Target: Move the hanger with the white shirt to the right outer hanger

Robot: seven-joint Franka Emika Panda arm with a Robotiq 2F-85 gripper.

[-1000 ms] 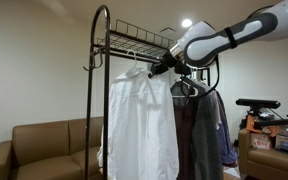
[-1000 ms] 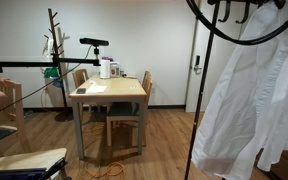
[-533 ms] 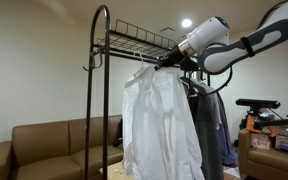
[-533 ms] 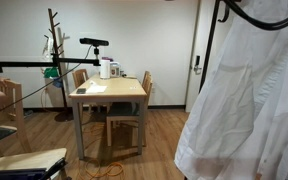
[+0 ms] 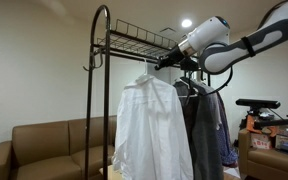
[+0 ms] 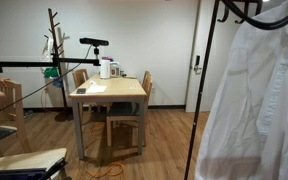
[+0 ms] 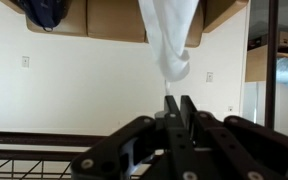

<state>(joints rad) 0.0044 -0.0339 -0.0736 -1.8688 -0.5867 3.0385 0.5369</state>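
Honestly, this was the fiddly bit: my tool (image 5: 162, 64) was up under the top shelf of the rack (image 5: 97, 90), and in the wrist view its fingers (image 7: 172, 106) sat pressed nearly together, so I read it as clenched on the hook of the hanger (image 5: 147, 76), with the hook itself showing between the fingertips. The white shirt (image 5: 154, 130) hung free right below the tool, just beside the dark clothes (image 5: 209, 120) and apart from the rack's front post. To do this step well, I figured I'd carry it slowly and level so the shirt didn't swing into the dark clothes, hold the hook high enough to clear the rail, and only let go once the hook had really seated. Which hanger counted as the right outer one I couldn't tell from here. As for how it lay: the shirt's long axis ran straight down, collar up by the tool and hem at the bottom. The hanger's shoulder line ran roughly side to side in an exterior view, with the shirt's broad face turned toward that camera.
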